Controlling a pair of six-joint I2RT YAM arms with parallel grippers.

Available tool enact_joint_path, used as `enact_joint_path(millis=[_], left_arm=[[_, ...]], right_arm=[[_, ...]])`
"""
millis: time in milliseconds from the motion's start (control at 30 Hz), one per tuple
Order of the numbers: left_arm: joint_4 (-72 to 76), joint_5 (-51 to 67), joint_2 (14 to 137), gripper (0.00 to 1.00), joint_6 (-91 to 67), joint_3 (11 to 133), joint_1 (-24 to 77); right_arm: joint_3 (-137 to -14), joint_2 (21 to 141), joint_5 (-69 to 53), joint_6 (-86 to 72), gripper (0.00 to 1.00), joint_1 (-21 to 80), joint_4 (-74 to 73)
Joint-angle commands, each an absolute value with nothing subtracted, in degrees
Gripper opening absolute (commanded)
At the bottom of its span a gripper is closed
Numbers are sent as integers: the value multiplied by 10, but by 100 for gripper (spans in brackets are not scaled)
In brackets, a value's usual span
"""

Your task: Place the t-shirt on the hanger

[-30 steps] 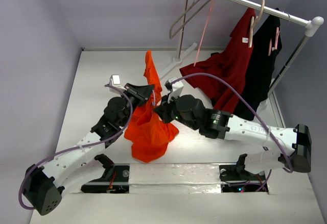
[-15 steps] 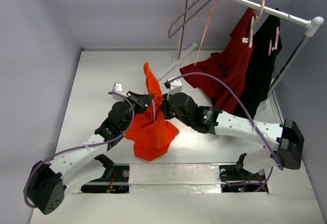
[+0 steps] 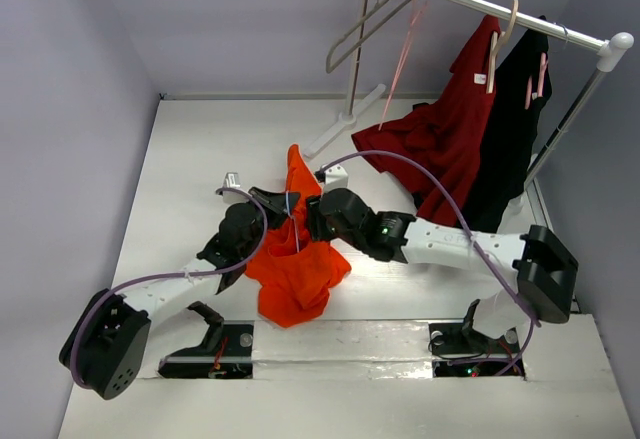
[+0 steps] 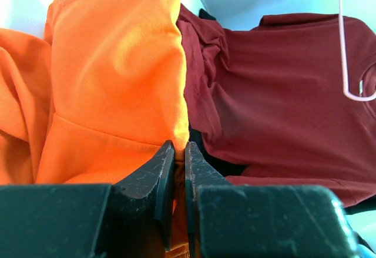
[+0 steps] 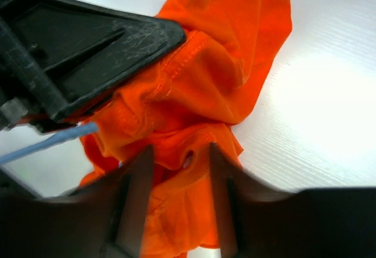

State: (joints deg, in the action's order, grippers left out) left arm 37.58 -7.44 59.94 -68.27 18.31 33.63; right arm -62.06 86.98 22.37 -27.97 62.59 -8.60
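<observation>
The bright orange t-shirt (image 3: 295, 269) is bunched in a heap at the table's middle, one end pulled up between the two arms. My left gripper (image 3: 283, 202) is shut on a fold of its fabric, which shows pinched between the jaws (image 4: 179, 146) in the left wrist view. My right gripper (image 3: 311, 217) is right beside it with jaws apart (image 5: 180, 149), straddling a crumpled part of the t-shirt (image 5: 235, 52) without pinching it. A short stretch of the light-blue hanger (image 5: 47, 143) pokes out from the cloth; the rest is hidden in the shirt.
A clothes rack (image 3: 480, 4) stands at the back right with a beige hanger (image 3: 355, 34), a pink hanger (image 3: 400, 59), a dark red shirt (image 3: 440, 139) and a black garment (image 3: 515, 129). The red shirt (image 4: 282, 93) hangs close behind the arms.
Both arms have come down and nearer, lowering the shirt's raised end. The right gripper, shut before, has opened off the fabric. The left grip is unchanged.
</observation>
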Motion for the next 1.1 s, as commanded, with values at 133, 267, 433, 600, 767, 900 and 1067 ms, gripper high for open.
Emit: enact_joint_path(millis=[133, 267, 433, 600, 767, 900, 1067], left_arm=[[431, -68, 590, 0, -687, 184, 332], [433, -65, 592, 0, -693, 183, 332], [418, -70, 581, 0, -691, 185, 332], [401, -73, 563, 0, -686, 187, 332], [387, -73, 546, 0, -684, 188, 332], [380, -71, 536, 0, -683, 185, 327], [378, -58, 540, 0, -683, 190, 327]], right_arm=[[-562, 768, 165, -310, 65, 623, -67], [-512, 755, 148, -316, 64, 649, -62], [-453, 761, 114, -306, 60, 676, 16], [-433, 790, 89, -286, 63, 676, 69], [-440, 821, 75, -269, 61, 681, 92], [-439, 829, 75, -256, 57, 687, 106], [-466, 853, 76, -226, 50, 693, 84]])
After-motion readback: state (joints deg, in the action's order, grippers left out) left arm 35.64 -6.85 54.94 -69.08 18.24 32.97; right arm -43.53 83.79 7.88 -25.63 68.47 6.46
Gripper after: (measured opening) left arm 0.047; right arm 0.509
